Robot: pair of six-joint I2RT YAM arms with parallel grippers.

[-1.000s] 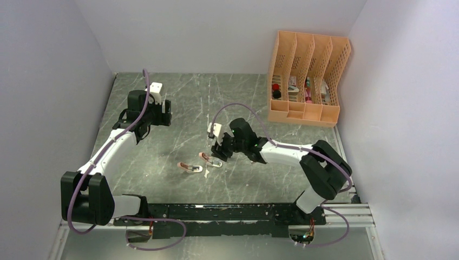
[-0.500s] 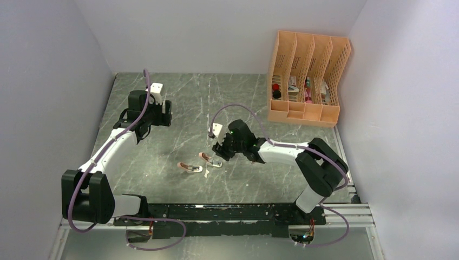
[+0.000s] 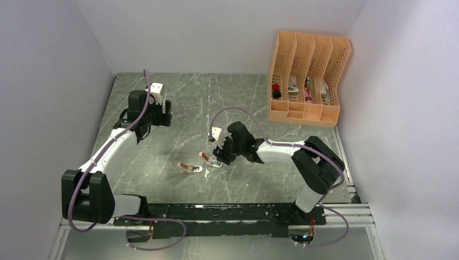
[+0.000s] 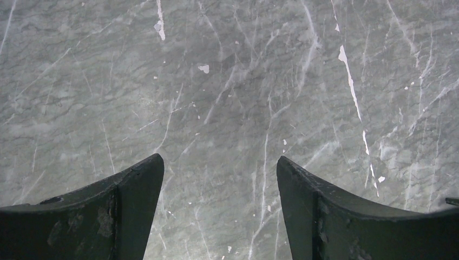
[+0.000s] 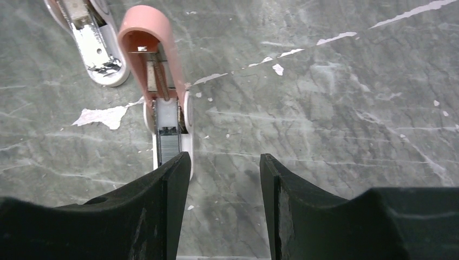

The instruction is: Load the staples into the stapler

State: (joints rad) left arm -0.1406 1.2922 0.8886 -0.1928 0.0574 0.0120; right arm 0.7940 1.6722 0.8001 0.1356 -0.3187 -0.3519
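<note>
Grey table (image 3: 178,103) first. The left gripper (image 4: 219,160) hangs wide open and empty over bare surface, out of the way. The right gripper (image 5: 224,157) hovers with its jaws parted, gripping nothing. Just ahead of one fingertip lies the pink stapler (image 5: 154,49), its lid folded back to bare the channel. The grey strip seated there is probably the staples (image 5: 169,145).

The pink stapler (image 5: 162,32) is gleaming, smooth plastic around bright metal; the grey veined table (image 5: 335,108) is looking matt and scuffed.

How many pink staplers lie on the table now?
2. The first stapler lies open at the tips of the right gripper; the second stapler lies just left of it in the top view. More may hide in the organizer.
</note>
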